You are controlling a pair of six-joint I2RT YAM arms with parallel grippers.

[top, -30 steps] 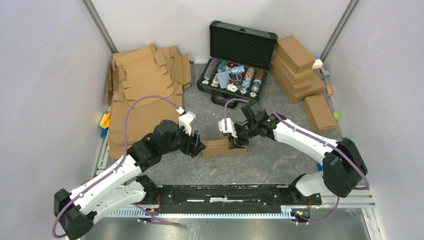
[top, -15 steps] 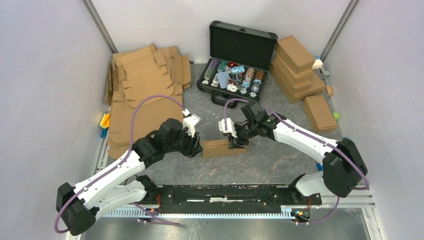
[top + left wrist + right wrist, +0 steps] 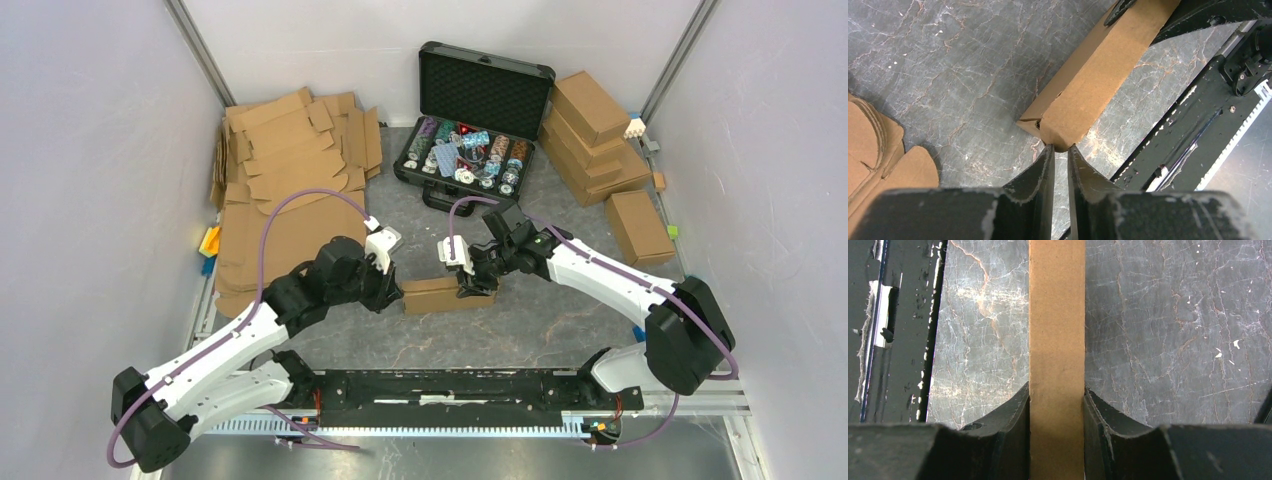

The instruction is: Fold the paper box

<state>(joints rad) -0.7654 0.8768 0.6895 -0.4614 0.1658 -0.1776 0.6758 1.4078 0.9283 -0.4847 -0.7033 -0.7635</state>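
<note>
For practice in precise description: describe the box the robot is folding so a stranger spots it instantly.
From the open black case at the back of the table, come straight forward. The paper box lies there between the left gripper and right gripper. Unlike the flat blanks at left and finished boxes at right, it alone sits mid-table.

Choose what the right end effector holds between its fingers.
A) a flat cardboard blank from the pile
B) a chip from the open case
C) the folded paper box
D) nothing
C: in the right wrist view, the right end effector has both fingers pressed against opposite sides of the paper box.
</note>
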